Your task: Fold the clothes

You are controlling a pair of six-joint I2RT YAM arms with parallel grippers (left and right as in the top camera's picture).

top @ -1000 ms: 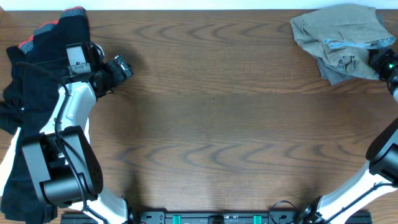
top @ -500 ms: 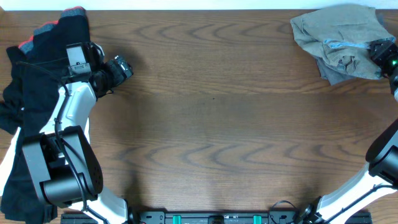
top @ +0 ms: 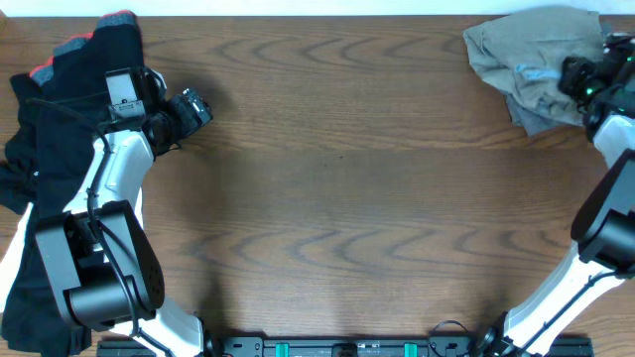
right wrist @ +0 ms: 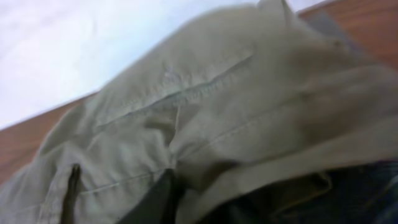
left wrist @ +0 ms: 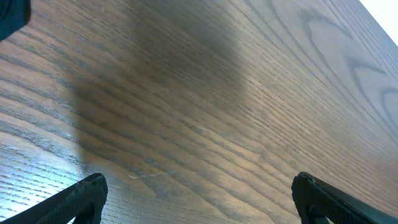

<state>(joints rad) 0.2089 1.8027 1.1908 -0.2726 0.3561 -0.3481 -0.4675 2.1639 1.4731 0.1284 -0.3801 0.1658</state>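
Two heaps show overhead: khaki shorts bunched at the worktop's far right corner, the right fingers at their right side, and black garments along the left edge. The left wrist view has the left fingers wide apart over bare wood. The right wrist view fills with shorts fabric, so whether the right fingers are clamped I cannot tell.

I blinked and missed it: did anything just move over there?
The right gripper slid farther onto the crumpled khaki shorts, away from its base and inward; whether it grabbed fabric isn't clear. The left gripper, open, and the black garments stayed put.
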